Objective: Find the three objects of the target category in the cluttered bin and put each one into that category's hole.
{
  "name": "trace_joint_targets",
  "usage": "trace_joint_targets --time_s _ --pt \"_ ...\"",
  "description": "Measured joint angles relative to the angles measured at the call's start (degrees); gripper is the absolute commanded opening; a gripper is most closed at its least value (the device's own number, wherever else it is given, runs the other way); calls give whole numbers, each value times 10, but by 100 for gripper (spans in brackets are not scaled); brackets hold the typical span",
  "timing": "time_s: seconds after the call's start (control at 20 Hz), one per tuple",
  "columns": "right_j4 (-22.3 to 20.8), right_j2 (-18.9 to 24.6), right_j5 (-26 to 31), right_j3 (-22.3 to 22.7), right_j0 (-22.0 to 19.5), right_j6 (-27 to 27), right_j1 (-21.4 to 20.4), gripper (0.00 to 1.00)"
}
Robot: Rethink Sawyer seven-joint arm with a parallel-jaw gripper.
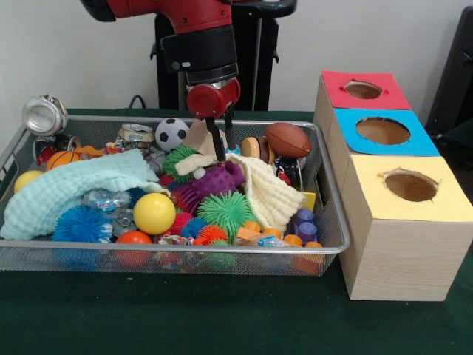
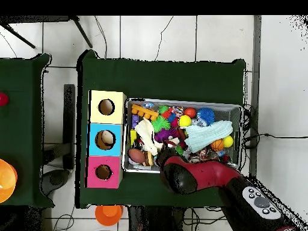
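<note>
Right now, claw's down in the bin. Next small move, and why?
Probably lower a touch and close: the claw hangs open with its tips at the cream cloth, beside the purple spiky toy, and holds nothing yet.

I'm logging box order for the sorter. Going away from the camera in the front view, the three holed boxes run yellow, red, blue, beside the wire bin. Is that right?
Not quite. The front view shows the yellow box nearest, then the blue box, then the red box farthest. They do stand beside the wire bin.

arm [image 1: 185, 22] cut off above, orange cup [image 2: 109, 213] half-hidden — dim
</note>
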Motion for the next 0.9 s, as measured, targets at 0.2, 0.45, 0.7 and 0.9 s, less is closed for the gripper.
trace_joint_targets --time_s 0.2,0.45,0.7,0.9 --pt "0 -15 -3 -5 6 0 17 100" --pt "0 -29 -5 -11 11 0 47 100" --pt "1 -34 -13 -19 17 0 70 100" --pt "3 -43 -14 -35 31 0 76 100"
